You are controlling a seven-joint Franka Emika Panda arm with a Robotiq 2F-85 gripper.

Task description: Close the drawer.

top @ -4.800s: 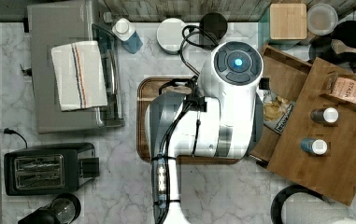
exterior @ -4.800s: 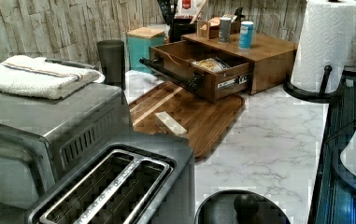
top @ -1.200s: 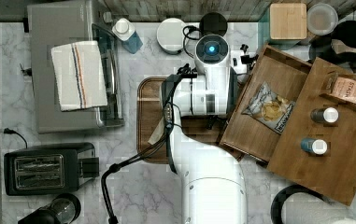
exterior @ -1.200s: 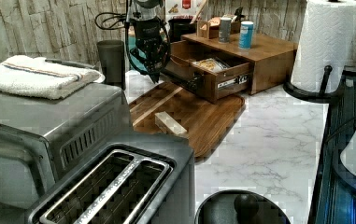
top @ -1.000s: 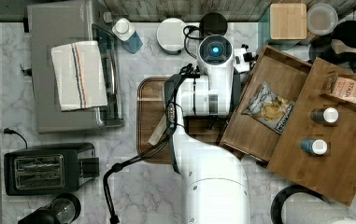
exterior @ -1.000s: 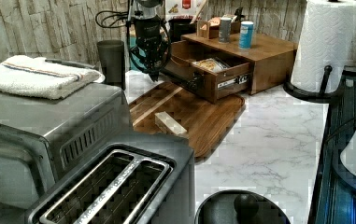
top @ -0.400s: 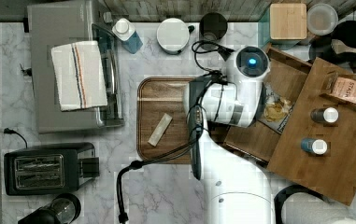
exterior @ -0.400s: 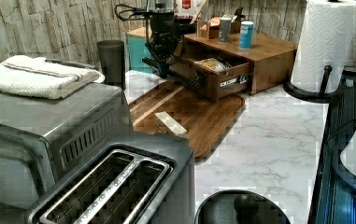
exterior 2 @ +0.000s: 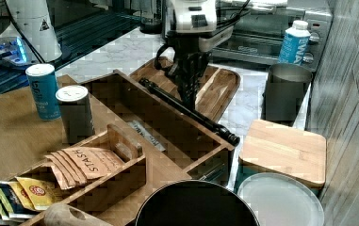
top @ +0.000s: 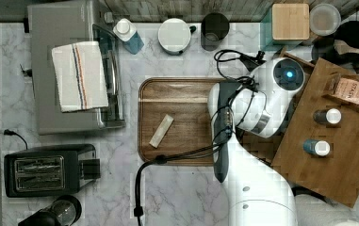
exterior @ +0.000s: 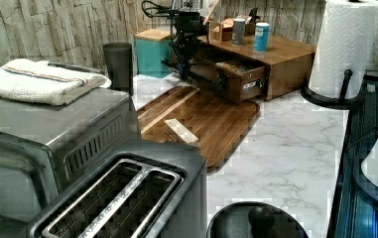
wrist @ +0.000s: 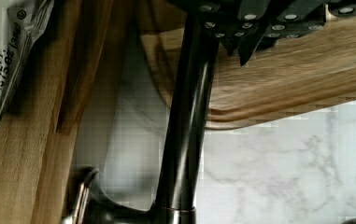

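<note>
The rigid wooden drawer (exterior 2: 177, 136), partly out of the cabinet (exterior: 281, 54), should slide stiffly; push its dark bar handle (exterior 2: 186, 110), where the gripper (exterior 2: 186, 96) sits, finger opening indeterminate.

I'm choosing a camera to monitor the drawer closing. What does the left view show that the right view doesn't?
Left view, not right: the toaster and the drawer's outer side with its metal rail. Right view, not left: a blue bottle by the oven. Both: the partly open drawer, its dark handle bar and the pincer at that bar.
</note>
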